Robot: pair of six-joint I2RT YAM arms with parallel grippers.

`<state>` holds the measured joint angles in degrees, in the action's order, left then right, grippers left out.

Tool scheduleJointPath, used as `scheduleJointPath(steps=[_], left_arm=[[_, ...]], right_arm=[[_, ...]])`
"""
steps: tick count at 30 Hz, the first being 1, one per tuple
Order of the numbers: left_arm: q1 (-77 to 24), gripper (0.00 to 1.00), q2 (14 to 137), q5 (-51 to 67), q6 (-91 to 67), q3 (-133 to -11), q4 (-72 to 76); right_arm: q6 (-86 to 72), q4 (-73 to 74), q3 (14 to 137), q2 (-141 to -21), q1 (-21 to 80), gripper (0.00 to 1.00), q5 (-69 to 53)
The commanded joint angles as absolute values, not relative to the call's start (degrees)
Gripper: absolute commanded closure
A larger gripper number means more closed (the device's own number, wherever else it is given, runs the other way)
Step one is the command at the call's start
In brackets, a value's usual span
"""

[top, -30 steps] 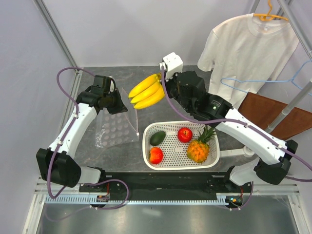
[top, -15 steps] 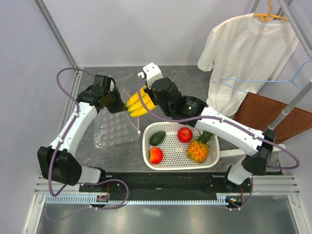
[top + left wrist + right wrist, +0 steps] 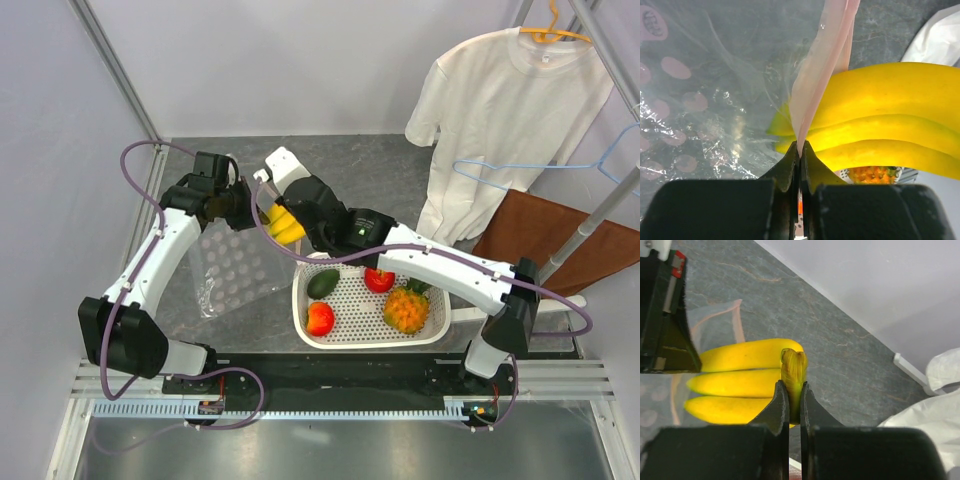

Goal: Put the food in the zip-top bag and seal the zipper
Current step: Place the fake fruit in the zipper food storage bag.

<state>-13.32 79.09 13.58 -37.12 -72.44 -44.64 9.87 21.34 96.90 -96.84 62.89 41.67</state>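
Note:
My right gripper (image 3: 794, 400) is shut on the stem of the yellow banana bunch (image 3: 740, 382) and holds it at the mouth of the clear zip-top bag (image 3: 235, 270). My left gripper (image 3: 799, 150) is shut on the bag's pinkish-red zipper strip (image 3: 822, 65) and lifts that edge; the bananas (image 3: 880, 125) lie right behind the strip. In the top view the bananas (image 3: 283, 226) sit between both grippers. The avocado (image 3: 322, 283), red apple (image 3: 379, 279), red-orange fruit (image 3: 320, 318) and pineapple (image 3: 405, 309) lie in the white basket (image 3: 440, 328).
A white T-shirt (image 3: 510, 110) hangs on a hanger at the back right, beside a blue hanger (image 3: 520, 170) and a brown board (image 3: 560, 240). Frame posts stand along the left and right edges of the grey table (image 3: 390, 165).
My right arm has swung left with the banana bunch, from the table's back middle to the bag's mouth. My left gripper has kept its hold on the bag's edge.

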Motion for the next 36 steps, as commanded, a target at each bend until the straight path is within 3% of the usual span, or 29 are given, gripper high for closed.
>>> scheduleJointPath(steps=[1,5,13,17,20,21,24,27,36], left_arm=[[-13.53,0.98,77.78,20.12,-41.30,-71.55,-38.51],[-13.53,0.98,77.70,25.83,-42.54,-70.84,-34.55],[-12.31,0.98,73.92,32.33,-43.07,-69.87,-29.71],[-11.25,0.98,72.60,38.39,-42.19,-69.35,-28.22],[-10.55,0.98,71.81,41.83,-41.23,-68.73,-27.51],[-10.29,0.98,71.55,42.62,-40.87,-68.73,-27.60],[-9.14,0.98,70.15,44.38,-39.73,-68.38,-27.77],[-8.35,0.98,68.91,45.70,-38.68,-68.03,-28.39],[-8.26,0.98,66.54,45.88,-35.86,-69.26,-31.63]], right_arm=[[4.24,17.84,97.74,-93.08,63.72,1.00,34.29],[-2.89,16.61,97.12,-92.11,63.81,1.00,24.71],[-7.38,19.60,94.92,-93.25,62.76,1.00,22.94],[-11.24,20.21,95.36,-92.99,59.07,1.00,14.52],[-12.48,20.21,96.68,-92.46,56.96,0.78,6.96],[-12.74,20.30,96.85,-91.59,56.43,0.55,5.64],[-13.80,20.65,95.89,-88.26,53.62,0.32,0.19],[-14.15,21.88,94.14,-84.48,51.07,0.23,-2.10],[-11.69,25.13,87.71,-83.40,49.66,0.23,0.53]])
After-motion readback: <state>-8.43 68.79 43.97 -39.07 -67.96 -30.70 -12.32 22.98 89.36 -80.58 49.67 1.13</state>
